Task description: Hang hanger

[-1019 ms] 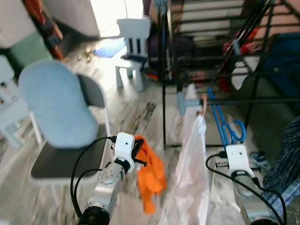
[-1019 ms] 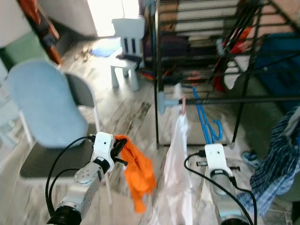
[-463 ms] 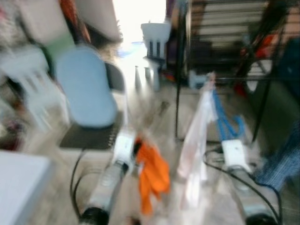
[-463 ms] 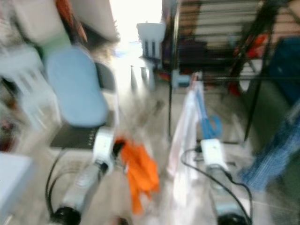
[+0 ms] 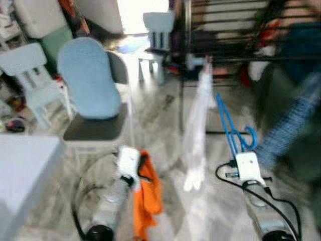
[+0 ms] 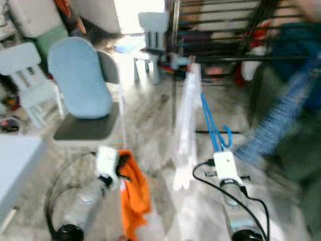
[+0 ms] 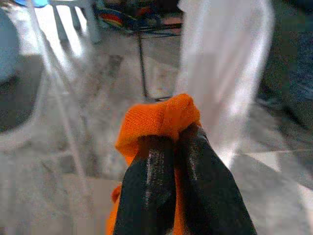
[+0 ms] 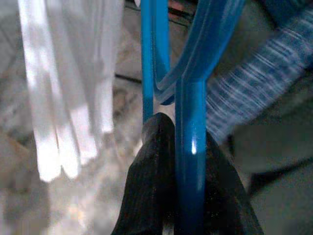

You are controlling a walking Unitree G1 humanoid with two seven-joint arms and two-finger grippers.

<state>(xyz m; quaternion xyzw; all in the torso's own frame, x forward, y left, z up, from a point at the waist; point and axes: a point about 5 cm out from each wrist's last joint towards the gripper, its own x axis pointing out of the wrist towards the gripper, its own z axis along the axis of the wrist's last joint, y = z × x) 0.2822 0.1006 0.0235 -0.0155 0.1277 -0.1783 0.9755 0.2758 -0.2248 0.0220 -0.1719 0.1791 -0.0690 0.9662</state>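
Grey wood-look floor [image 5: 165, 108], cluttered room, head views blurred. One black metal rack [image 5: 225, 30] ahead with many horizontal bars; one white garment [image 5: 196, 125] hangs from its front rail. Three chairs: one padded light-blue chair [image 5: 90, 85] with dark seat on the left, one pale child's chair [image 5: 30, 75] far left, one pale child's chair [image 5: 156, 35] at the back. One corner of a white tabletop [image 5: 22, 170] at lower left.

Left end effector [image 7: 171, 142]: fingers pressed together, pinching one orange cloth [image 5: 146, 193], which droops below the grip, low and left of the white garment.

Right end effector [image 8: 173, 132]: fingers closed around the shaft of one blue hanger [image 5: 231, 128]. Hanger stands up from the grip, leaning toward the rail, just right of the white garment; whether it touches the rail cannot be told. Blue checked fabric [image 5: 288, 120] at right, blurred.
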